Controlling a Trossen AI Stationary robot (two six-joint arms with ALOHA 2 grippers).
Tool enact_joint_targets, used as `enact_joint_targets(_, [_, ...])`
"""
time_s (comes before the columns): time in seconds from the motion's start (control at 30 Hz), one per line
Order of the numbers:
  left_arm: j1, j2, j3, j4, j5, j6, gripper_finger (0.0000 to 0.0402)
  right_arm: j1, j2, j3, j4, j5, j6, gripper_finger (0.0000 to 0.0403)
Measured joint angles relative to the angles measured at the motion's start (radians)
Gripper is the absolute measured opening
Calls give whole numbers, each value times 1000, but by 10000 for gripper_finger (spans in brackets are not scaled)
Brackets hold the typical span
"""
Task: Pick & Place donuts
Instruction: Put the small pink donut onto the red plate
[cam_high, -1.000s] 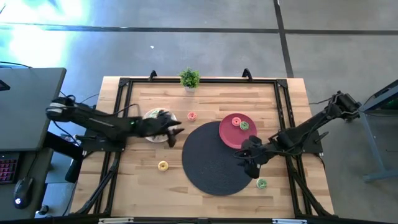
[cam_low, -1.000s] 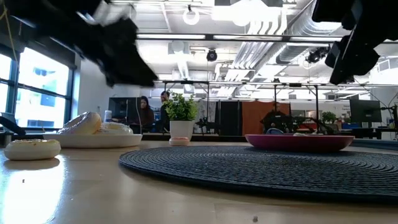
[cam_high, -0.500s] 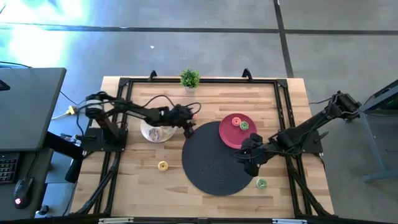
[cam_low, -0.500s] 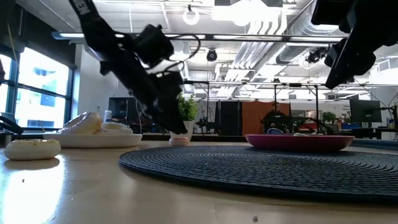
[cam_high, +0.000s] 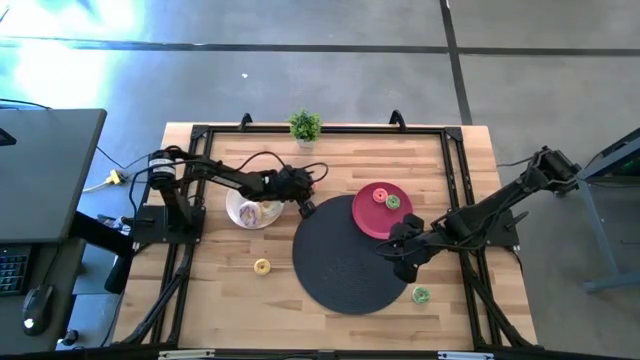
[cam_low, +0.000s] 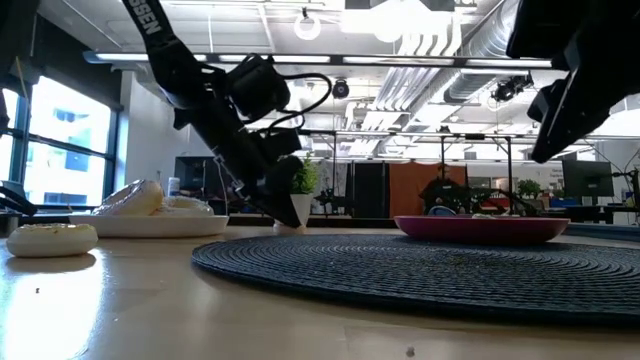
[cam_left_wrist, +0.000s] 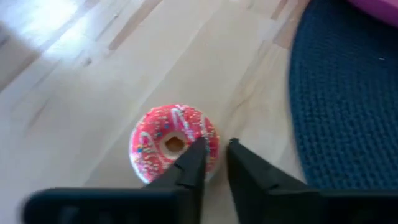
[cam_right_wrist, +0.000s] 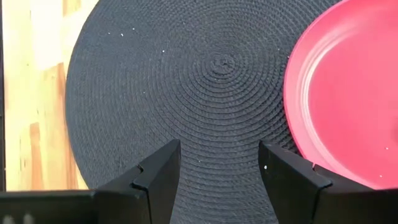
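A pink sprinkled donut (cam_left_wrist: 163, 140) lies flat on the wooden table beside the dark round mat (cam_high: 345, 255). My left gripper (cam_left_wrist: 215, 152) is down on it, shut on its side nearest the mat; in the high view the gripper (cam_high: 303, 197) hides it. My right gripper (cam_right_wrist: 217, 163) hovers open over the mat, next to the pink-red plate (cam_high: 372, 222), which holds two donuts (cam_high: 386, 200). A white plate (cam_high: 240, 216) holds more donuts. A yellow donut (cam_high: 262, 266) and a green donut (cam_high: 421, 294) lie loose on the table. My left gripper pinches the ring's side nearest the mat (cam_left_wrist: 210, 144) between its two fingers. One finger (cam_left_wrist: 196, 158) lies over the ring by the hole, and the other stands outside the rim. The fingers slant down from the table's left. The donut rests flat on the table.
A small potted plant (cam_high: 305, 125) stands at the far edge, just behind my left gripper. A black frame (cam_high: 320, 131) borders the tabletop. Bare wood lies at the near left around the yellow donut.
My left gripper has swung from beside the white plate toward the table's right and far edge, and has come down onto the pink donut. The donut has stayed on the table.
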Motion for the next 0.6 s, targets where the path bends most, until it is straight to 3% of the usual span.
enact_joint_targets(0.1, [0, 1, 0, 5, -22, -6, 9, 0, 0, 0, 8, 0, 0, 204])
enact_joint_targets(0.47, [-22, 3, 77, 19, 90, -7, 1, 0, 0, 0, 16, -4, 0, 204])
enact_joint_targets(0.6, [-20, 3, 135, -89, 92, 30, 3, 0, 0, 0, 18, -5, 0, 204])
